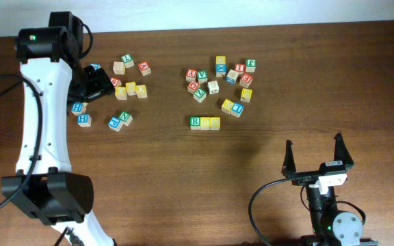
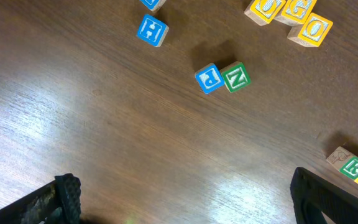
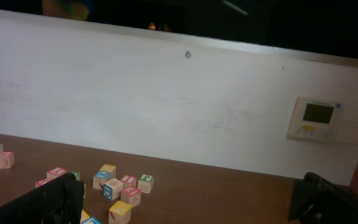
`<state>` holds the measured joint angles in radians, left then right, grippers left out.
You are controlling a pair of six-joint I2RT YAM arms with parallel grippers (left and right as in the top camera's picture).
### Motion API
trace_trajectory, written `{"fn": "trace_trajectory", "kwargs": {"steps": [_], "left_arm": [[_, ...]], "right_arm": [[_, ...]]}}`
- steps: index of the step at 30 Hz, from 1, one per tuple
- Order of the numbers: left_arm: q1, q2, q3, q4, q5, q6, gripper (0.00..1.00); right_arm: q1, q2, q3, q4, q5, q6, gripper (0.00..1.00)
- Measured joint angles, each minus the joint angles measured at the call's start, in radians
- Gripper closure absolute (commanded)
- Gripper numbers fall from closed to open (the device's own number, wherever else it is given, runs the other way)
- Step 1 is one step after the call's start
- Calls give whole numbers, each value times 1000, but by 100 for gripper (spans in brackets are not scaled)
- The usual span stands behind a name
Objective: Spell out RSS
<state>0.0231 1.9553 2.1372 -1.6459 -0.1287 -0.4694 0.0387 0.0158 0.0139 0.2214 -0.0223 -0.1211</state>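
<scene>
RSS (image 1: 204,123) already reads in a row on the table (image 1: 286,89), so probably only retreat remains; left gripper (image 2: 188,202) and right gripper (image 1: 313,149) jaws gape wide, empty.

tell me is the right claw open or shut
Open: in the overhead view the right claw has its two fingers spread wide apart, with nothing held between them.

Table (image 1: 149,171) was dark brown woodgrain. The R cube (image 1: 195,122) had a pale letter on a green face; the next cube (image 1: 205,123) and end cube (image 1: 215,123) at its 3 o'clock were yellow. P cube (image 2: 209,78) was blue, N cube (image 2: 235,76) green.
</scene>
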Motion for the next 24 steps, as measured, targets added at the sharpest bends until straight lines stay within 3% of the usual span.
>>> {"fn": "trace_trajectory", "kwargs": {"steps": [7, 16, 24], "left_arm": [[0, 0, 0, 0, 0, 0, 1], [0, 0, 0, 0, 0, 0, 1], [0, 0, 0, 0, 0, 0, 1]], "right_arm": [[0, 0, 0, -35, 0, 1, 2], [0, -1, -3, -294, 5, 1, 2], [0, -1, -3, -296, 11, 1, 2]]}}
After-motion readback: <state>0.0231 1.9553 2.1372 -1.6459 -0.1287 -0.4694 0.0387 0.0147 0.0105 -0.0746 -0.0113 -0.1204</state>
